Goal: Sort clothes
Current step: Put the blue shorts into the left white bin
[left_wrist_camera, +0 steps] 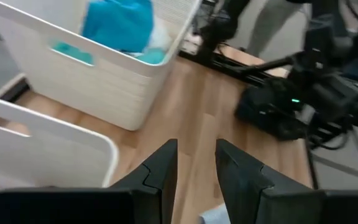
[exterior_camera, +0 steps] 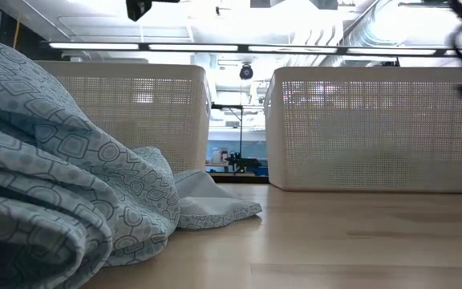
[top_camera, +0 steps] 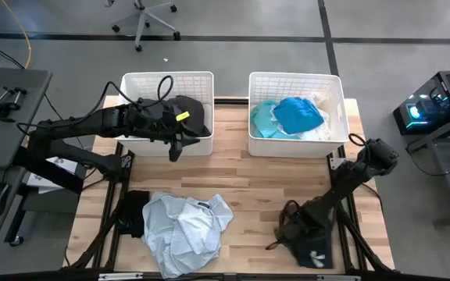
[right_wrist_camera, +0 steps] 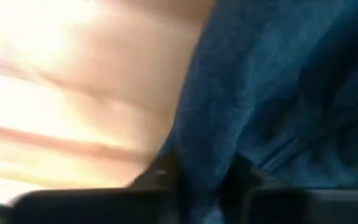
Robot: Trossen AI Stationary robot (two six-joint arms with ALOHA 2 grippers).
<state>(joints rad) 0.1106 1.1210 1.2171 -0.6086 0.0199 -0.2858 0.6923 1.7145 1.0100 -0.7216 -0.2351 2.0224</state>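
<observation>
My left gripper (top_camera: 176, 150) is open and empty, hanging above the table just in front of the left white basket (top_camera: 131, 82), which holds a black garment (top_camera: 191, 113). In its wrist view the gripper (left_wrist_camera: 196, 167) has bare wood between its fingers. My right gripper (top_camera: 291, 218) is low at the near right, shut on a black garment (top_camera: 309, 242) that lies on the table. A pale blue patterned shirt (top_camera: 186, 226) lies crumpled at the near left, partly over another dark garment (top_camera: 135, 212). The right basket (top_camera: 336, 82) holds teal, bright blue (top_camera: 297, 114) and white clothes. My right gripper has dark cloth (right_wrist_camera: 207, 158) of the black garment between its two fingers (right_wrist_camera: 160, 174). It comes slanting down from the table's right side at the garment's left edge. The rest of the garment lies slack on the table. One layer or several, I cannot tell.
The two baskets stand side by side at the table's far edge (exterior_camera: 127, 120) (exterior_camera: 375, 128). Bare wood lies between them and the garments (top_camera: 264, 187). The pale shirt fills the left of the low view (exterior_camera: 54, 168). Equipment stands off the table on both sides.
</observation>
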